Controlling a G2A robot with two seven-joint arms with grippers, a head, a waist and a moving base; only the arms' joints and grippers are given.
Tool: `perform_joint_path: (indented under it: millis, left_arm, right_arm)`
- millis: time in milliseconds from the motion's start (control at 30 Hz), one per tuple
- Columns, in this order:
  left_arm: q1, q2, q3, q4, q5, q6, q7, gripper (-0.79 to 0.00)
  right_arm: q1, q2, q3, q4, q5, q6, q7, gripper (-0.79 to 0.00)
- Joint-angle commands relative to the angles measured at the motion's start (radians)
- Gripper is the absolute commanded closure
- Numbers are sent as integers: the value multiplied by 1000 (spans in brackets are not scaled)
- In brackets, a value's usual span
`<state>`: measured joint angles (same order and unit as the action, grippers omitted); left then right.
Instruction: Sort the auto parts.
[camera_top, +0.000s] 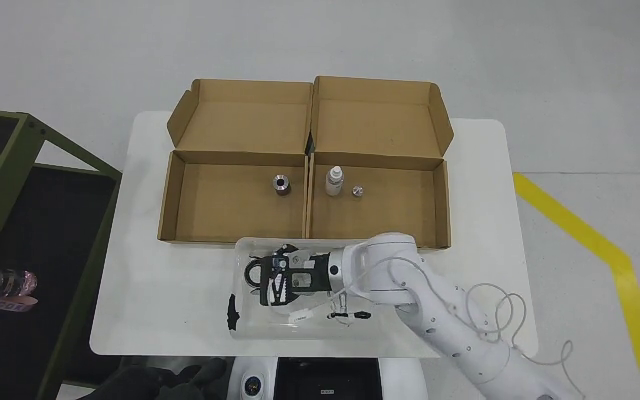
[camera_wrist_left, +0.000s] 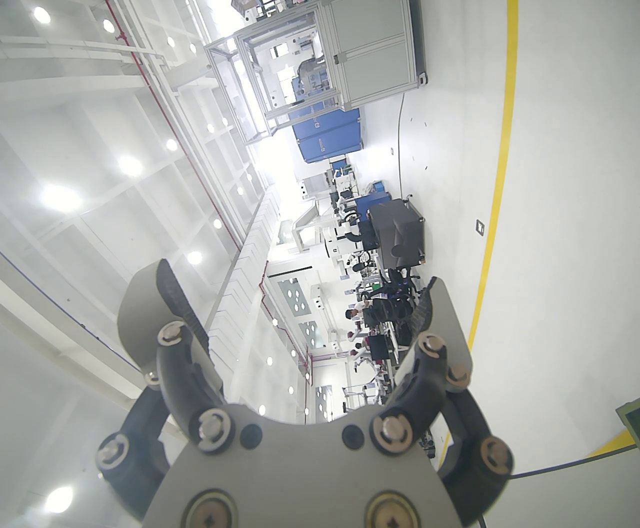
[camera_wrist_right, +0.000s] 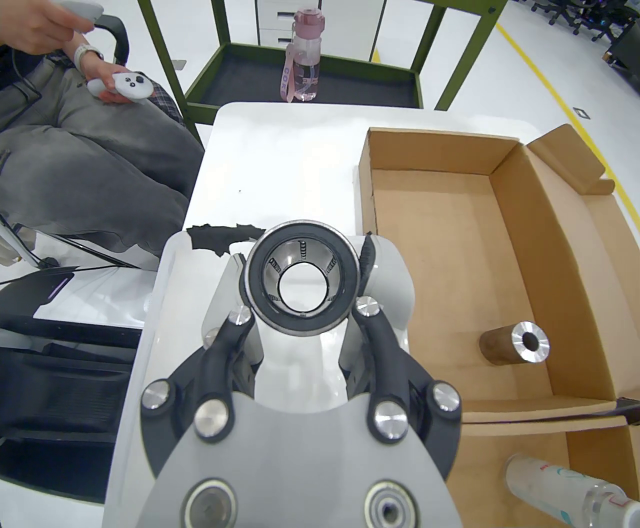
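Right gripper (camera_wrist_right: 302, 270) pinching a linear bearing (camera_wrist_right: 302, 324) by its outer ring, bore open toward the wrist camera, above the clear plastic bin (camera_top: 300, 330). Left gripper (camera_wrist_left: 300, 280) spread wide, holding nothing. One cardboard box (camera_top: 215, 205) holds a metal sleeve (camera_top: 279, 184). The adjoining box (camera_top: 400, 210) holds a white bottle (camera_top: 336, 180) and a small metal part (camera_top: 356, 190).

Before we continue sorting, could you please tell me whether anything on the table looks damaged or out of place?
The clear bin has ragged black patches on its rim, seemingly torn tape, suggesting a repair. The bearing in the right claw sits squarely.
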<state>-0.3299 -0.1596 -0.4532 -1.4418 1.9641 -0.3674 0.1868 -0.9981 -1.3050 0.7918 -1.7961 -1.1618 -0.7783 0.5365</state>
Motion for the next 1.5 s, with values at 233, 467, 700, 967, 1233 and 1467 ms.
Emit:
perform_joint_path:
  millis: [233, 467, 700, 967, 1233, 1467]
  left_arm:
    - [0, 0, 0, 0, 0, 0, 0, -785]
    - [0, 0, 0, 0, 0, 0, 0, -785]
    - [0, 0, 0, 0, 0, 0, 0, -785]
    - [0, 0, 0, 0, 0, 0, 0, -785]
    - [0, 0, 0, 0, 0, 0, 0, -785]
    - [0, 0, 0, 0, 0, 0, 0, -785]
  right_arm:
    - [38, -1, 44, 25, 73, 36, -38, 0]
    - [69, -4, 61, 67, 133, 54, -57, 0]
    - [115, -13, 55, 137, 177, 77, -67, 0]
    - [172, -29, 29, 227, 197, 106, -77, 0]
    - [224, -45, -3, 286, 158, 134, -77, 0]
    - [264, -59, -35, 326, 99, 157, -70, 0]
